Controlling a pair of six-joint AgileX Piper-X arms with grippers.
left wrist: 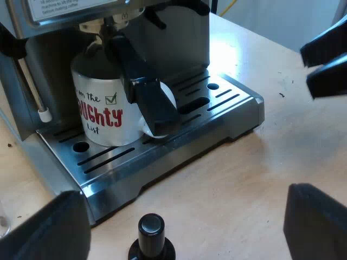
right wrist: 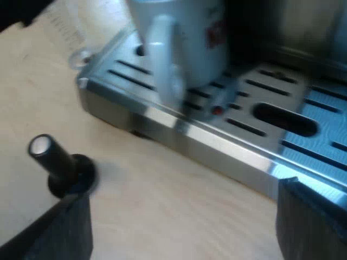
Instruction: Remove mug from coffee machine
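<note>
The mug (left wrist: 103,108) is white, printed with black script, a large red word and a green check mark. The holder's handle (left wrist: 146,92) is black. The drip tray (left wrist: 179,157) is brushed silver with dark slots. The tamper (left wrist: 151,235) is black with a glossy top. The table (left wrist: 244,189) is light beige wood.

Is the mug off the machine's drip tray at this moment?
No, the mug stands on the drip tray at the espresso machine front.
</note>
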